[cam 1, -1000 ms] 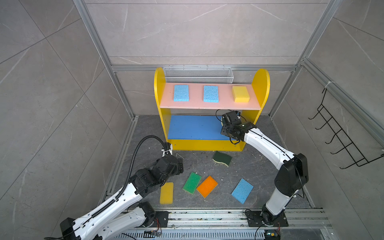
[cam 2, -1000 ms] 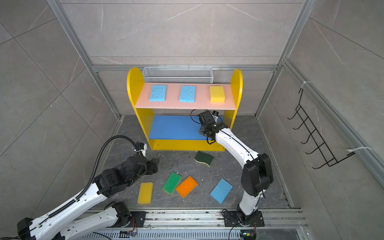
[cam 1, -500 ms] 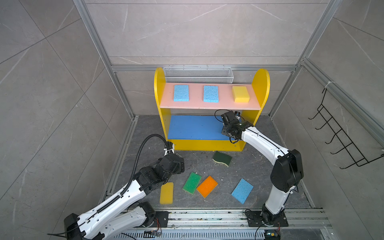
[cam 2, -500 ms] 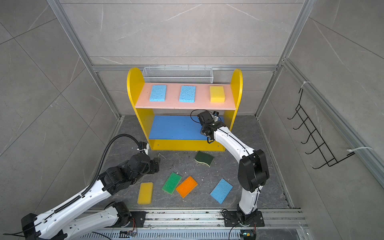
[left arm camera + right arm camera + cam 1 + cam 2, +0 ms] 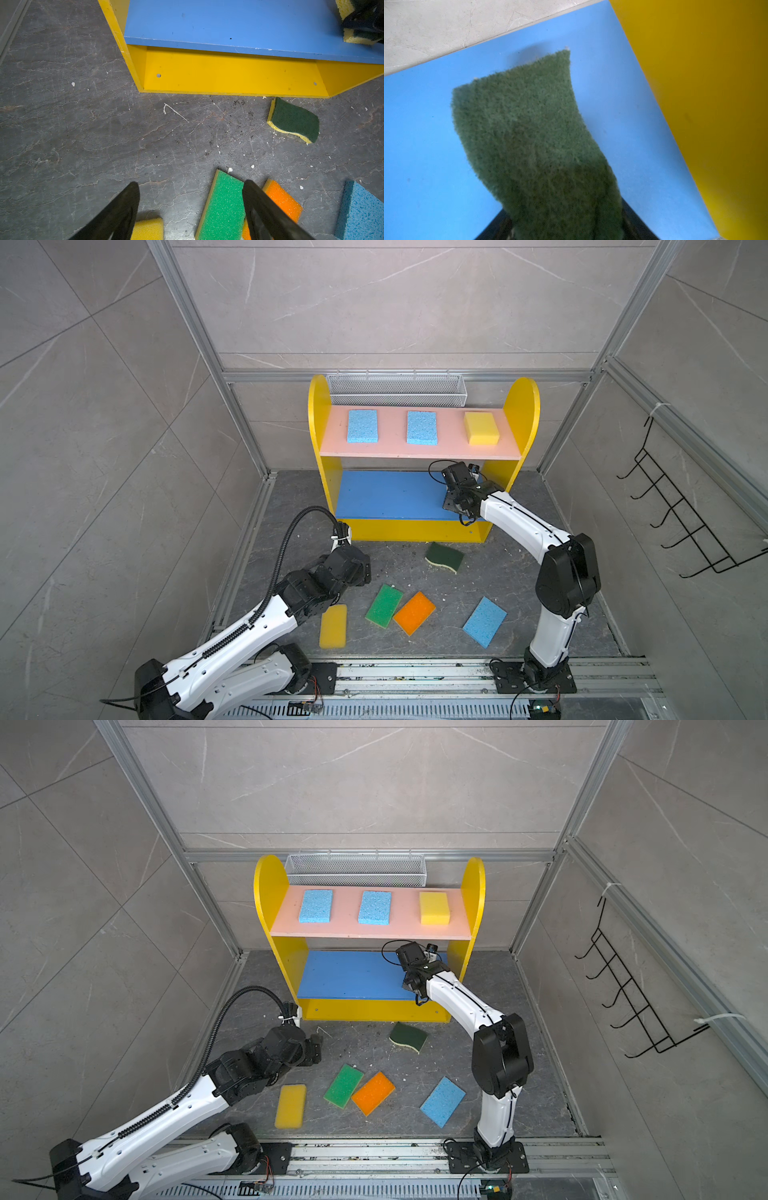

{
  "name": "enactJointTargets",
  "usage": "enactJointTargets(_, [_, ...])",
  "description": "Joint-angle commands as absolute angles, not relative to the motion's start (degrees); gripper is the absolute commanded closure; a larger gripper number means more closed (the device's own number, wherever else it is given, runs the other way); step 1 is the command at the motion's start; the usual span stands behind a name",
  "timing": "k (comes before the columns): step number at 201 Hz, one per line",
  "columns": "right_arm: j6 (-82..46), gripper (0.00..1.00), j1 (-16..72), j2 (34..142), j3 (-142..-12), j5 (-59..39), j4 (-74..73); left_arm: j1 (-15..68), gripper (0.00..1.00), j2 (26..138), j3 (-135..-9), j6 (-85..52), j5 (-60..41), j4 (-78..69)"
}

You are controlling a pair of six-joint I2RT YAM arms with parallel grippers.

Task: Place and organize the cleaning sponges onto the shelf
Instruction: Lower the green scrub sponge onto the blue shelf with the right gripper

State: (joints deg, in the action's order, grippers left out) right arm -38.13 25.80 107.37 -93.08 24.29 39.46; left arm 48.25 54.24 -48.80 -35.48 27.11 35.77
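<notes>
While the right gripper (image 5: 362,24) holds a dark-green sponge (image 5: 529,135) at the blue board's (image 5: 386,493) right end, the left gripper (image 5: 191,184) hangs wide open near the green sponge (image 5: 224,203). Next, I'd guess: release flat, back out.

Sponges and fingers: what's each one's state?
Left blue sponge: shelved.
Middle blue sponge: shelved.
Shelved yellow sponge: flat.
Floor yellow sponge: loose.
Green sponge: loose.
Orange sponge: loose.
Floor blue sponge: loose.
Floor dark-green sponge: loose.
Other dark-green sponge: over blue board.
Left fingers: open, empty.
Right fingers: around it, grip unclear.
</notes>
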Motion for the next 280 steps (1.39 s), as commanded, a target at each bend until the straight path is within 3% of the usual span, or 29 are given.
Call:
enactJointTargets(1, [-37.27, 0.35, 25.68, 107.2, -93.81, 25.87, 41.88, 47.99, 0.19, 54.5, -50.35, -34.02, 28.51, 34.12])
enactJointTargets(91, [-36.09, 0.33, 24.26, 105.95, -92.76, 26.71, 42.13, 47.99, 0.19, 54.25, -50.79, -34.02, 27.99, 34.44])
enactJointTargets(176, [-34.01, 0.25, 24.19, 105.37, -91.77, 24.6, 41.39, 47.99, 0.2, 53.79, -50.98, -34.93, 27.86, 34.99])
enactJointTargets(223, [-33.75, 0.15, 24.18, 103.19, -90.47, 25.47, 41.98, 47.99, 0.2, 53.59, -51.06, -35.42, 27.51, 35.56])
enactJointTargets(280, [-33.66, 0.14, 24.25, 99.43, -86.72, 24.52, 40.88, 47.99, 0.2, 50.43, -49.72, -36.99, 27.33, 36.94])
